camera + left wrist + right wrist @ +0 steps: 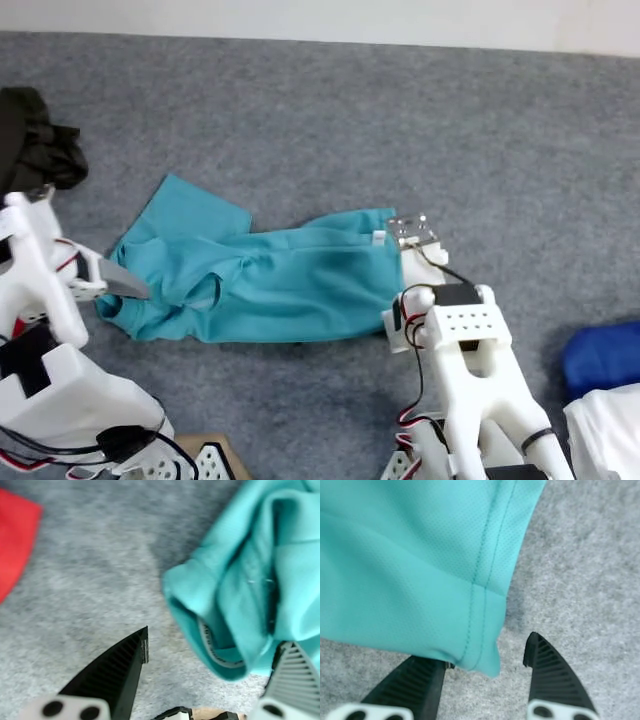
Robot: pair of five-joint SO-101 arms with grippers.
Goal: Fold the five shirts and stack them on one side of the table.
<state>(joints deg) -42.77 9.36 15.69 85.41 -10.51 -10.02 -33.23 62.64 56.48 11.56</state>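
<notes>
Nearest, white garment (608, 430) and blue garment (603, 355) lie at the edge of the grey table (300, 110), beside the right arm. Next, teal shirt (270, 280), crumpled lengthwise mid-table: right gripper (490, 652), jaws part open, at its hem corner, which seems to rest on one finger unpinched; left gripper (218, 645), jaws spread wide, straddling the collar end. Farthest, dark garment (40, 140), bunched at the far corner on the left arm's side.

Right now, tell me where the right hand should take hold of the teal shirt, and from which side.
Grip the hem corner of the teal shirt: a flat, double-stitched edge lying free on the table. Come in from the bare table beside the hem, on the right arm's side. The open right hand straddles that corner, so closing probably suffices.
</notes>
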